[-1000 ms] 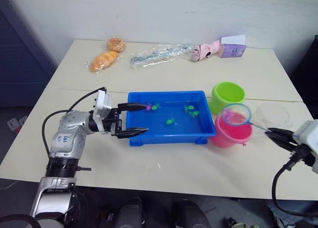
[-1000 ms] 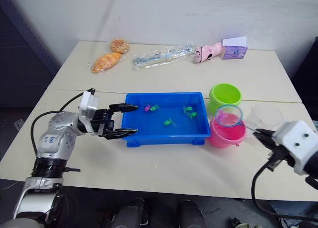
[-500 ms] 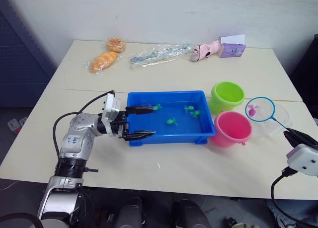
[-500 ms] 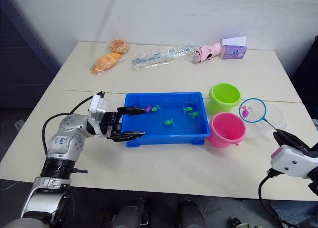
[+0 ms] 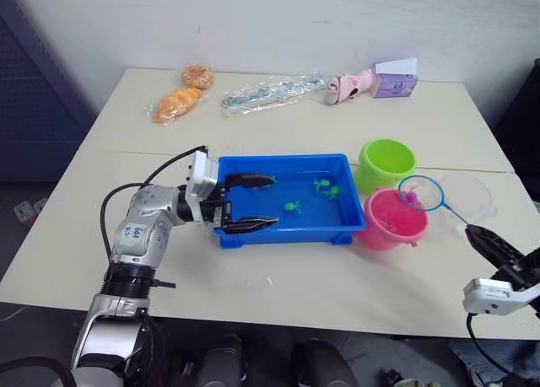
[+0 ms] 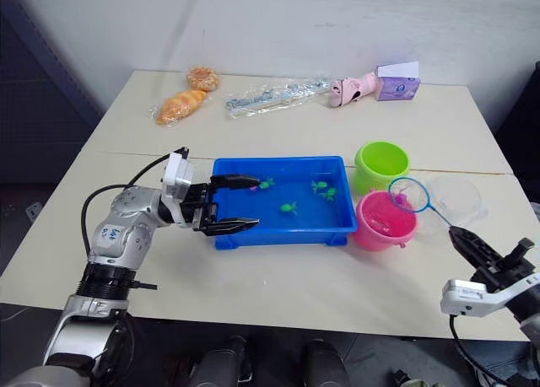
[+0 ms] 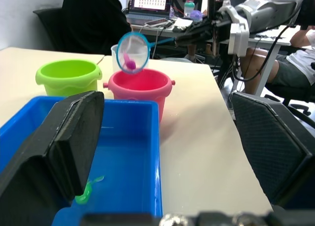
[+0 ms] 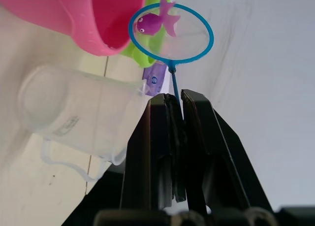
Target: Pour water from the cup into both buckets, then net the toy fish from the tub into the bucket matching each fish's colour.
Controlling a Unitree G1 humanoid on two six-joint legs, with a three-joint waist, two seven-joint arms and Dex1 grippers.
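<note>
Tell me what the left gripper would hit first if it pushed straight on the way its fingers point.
The left gripper is open, straddling the blue tub's near corner and pointing along it toward the pink bucket. It would likely meet the tub's rim first, though depth is unclear.

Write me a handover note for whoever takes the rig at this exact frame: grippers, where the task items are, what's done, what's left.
Right gripper: shut on the net handle, hoop held over the far-right rim of the pink bucket with a pink fish in it.
Left gripper: open, holding nothing, at the tub's left end.
Green bucket stands behind the pink one; the cup stands right of them.
Done: one pink fish netted.
Left: tip it into the pink bucket, then net the four green fish in the tub into the green bucket.
</note>
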